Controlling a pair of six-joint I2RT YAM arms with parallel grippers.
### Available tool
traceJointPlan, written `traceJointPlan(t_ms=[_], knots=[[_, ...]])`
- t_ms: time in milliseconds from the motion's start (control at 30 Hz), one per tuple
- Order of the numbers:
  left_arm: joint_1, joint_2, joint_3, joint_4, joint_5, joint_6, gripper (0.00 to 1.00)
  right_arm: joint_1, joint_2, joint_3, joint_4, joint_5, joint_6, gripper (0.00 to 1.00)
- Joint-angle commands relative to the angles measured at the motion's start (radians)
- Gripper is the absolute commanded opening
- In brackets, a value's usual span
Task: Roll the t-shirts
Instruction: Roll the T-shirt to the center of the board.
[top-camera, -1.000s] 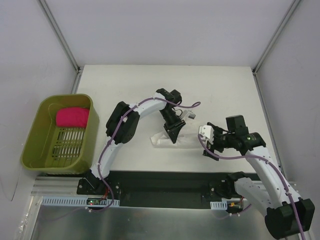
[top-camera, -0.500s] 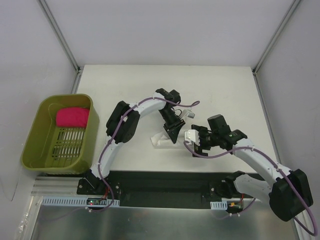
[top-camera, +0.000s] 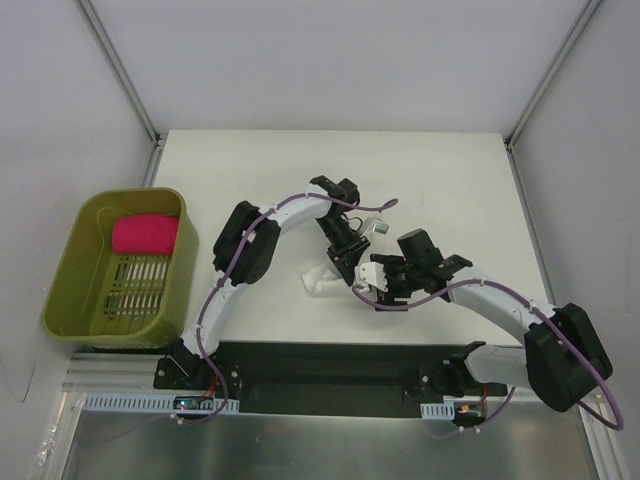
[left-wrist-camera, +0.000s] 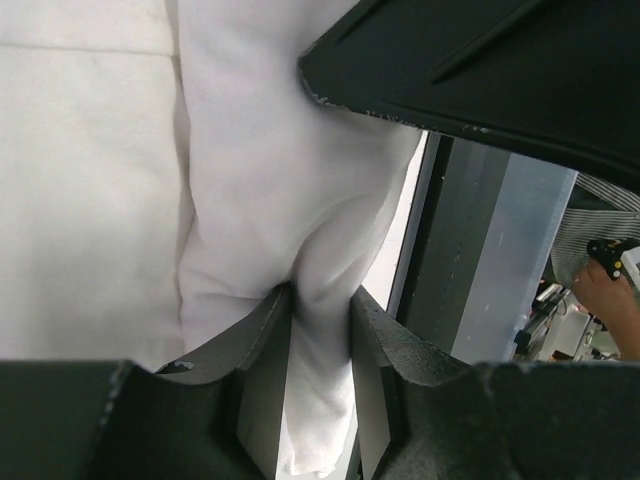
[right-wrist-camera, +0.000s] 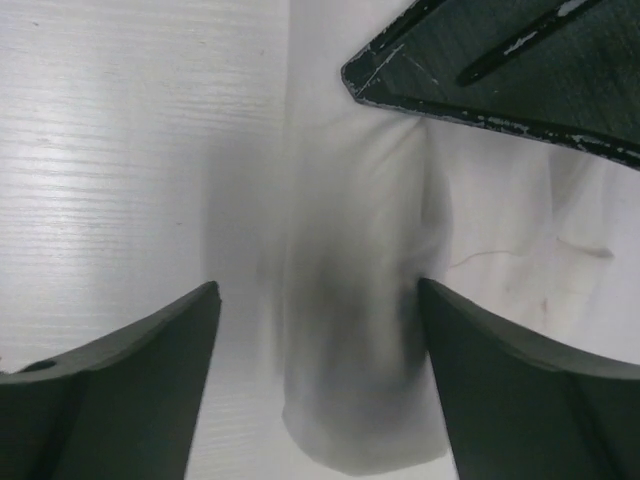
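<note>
Bench (top-camera: 450, 170) first: a white top, seen whole only from overhead, with an olive-green slatted basket (top-camera: 70, 290) beside its left edge. At the basket's far end lies the bright pink rolled t-shirt (top-camera: 145, 234), which neither wrist camera catches. The white t-shirt (top-camera: 322, 281) sits bunched into a small roll near the bench's middle front, with both arms crowding over it, so the overhead view shows just a corner. Up close, the left wrist view shows the left pincer (left-wrist-camera: 315, 325) clenched on a fold of that white cloth, the fabric squeezed between its two fingers. The right wrist view shows the right pincer (right-wrist-camera: 318, 300) spread wide, one finger either side of the roll, not closed on it.
</note>
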Motion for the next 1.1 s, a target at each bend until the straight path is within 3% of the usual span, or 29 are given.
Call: traceJointPlan(t_ms=[0,33,133,167,300,500,633,733,767,900,933,1067], knots=[[0.029,0.01,0.038,-0.023,0.043,0.006,0.29,0.031,0.03,-0.001,-0.015,0.047,0.008,0.71],[0.032,0.012,0.038,-0.023,0.047,0.006,0.3,0.03,0.042,0.001,-0.016,0.056,0.021,0.55],[0.042,0.009,0.041,-0.023,0.045,0.005,0.33,0.028,0.094,0.015,-0.018,0.102,0.096,0.38],[0.044,0.009,0.041,-0.02,0.044,0.005,0.34,0.027,0.102,0.016,-0.013,0.109,0.12,0.37],[0.049,-0.02,-0.001,0.016,0.024,0.002,0.41,0.02,0.096,-0.005,0.027,0.141,0.136,0.49],[0.085,-0.033,-0.03,0.11,-0.048,-0.055,0.43,0.02,0.114,0.021,-0.067,0.064,0.1,0.63],[0.148,-0.103,-0.07,0.182,-0.107,-0.121,0.45,0.033,0.13,0.013,-0.079,0.075,0.107,0.66],[0.203,-0.276,-0.272,0.358,-0.203,-0.156,0.48,0.033,0.118,-0.017,-0.032,0.102,0.119,0.66],[0.217,-0.331,-0.404,0.412,-0.243,-0.19,0.49,0.033,0.114,-0.027,-0.018,0.112,0.12,0.66],[0.211,-0.755,-0.74,0.814,-0.507,-0.252,0.55,0.045,0.13,-0.05,0.012,0.135,0.123,0.66],[0.191,-0.82,-0.79,0.875,-0.627,-0.239,0.99,0.047,0.13,-0.056,0.016,0.141,0.123,0.66],[0.035,-1.011,-0.993,0.997,-0.668,-0.027,0.99,0.054,0.128,-0.073,0.044,0.156,0.137,0.58]])
